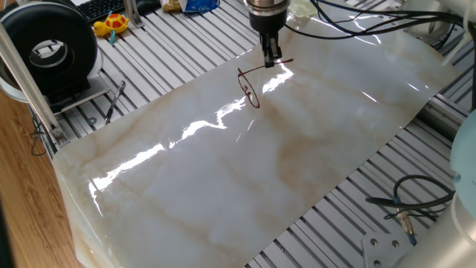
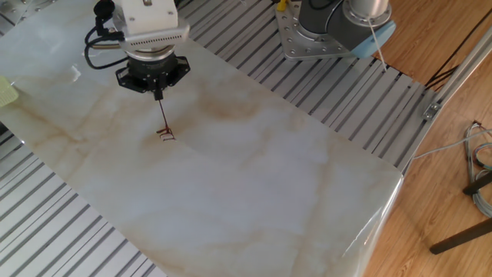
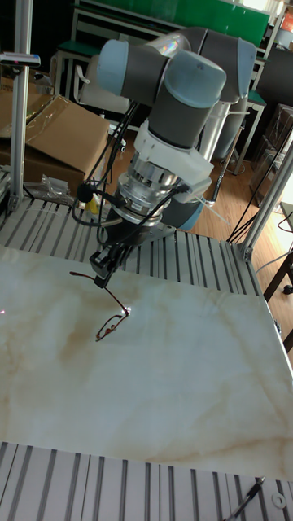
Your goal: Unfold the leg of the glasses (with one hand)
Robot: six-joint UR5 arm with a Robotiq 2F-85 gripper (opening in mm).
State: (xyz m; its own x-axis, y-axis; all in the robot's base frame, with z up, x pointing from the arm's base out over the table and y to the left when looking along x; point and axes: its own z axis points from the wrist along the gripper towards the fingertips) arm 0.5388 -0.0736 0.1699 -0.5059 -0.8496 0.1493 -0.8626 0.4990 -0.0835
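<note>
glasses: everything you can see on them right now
The glasses are small, with a thin dark-red wire frame, clear oval lenses and slim temples. The lens front is low over the marble-look sheet; whether it touches cannot be told. One temple slopes up from it into the gripper, which is shut on it, its tip sticking out behind. No second temple can be made out.
</note>
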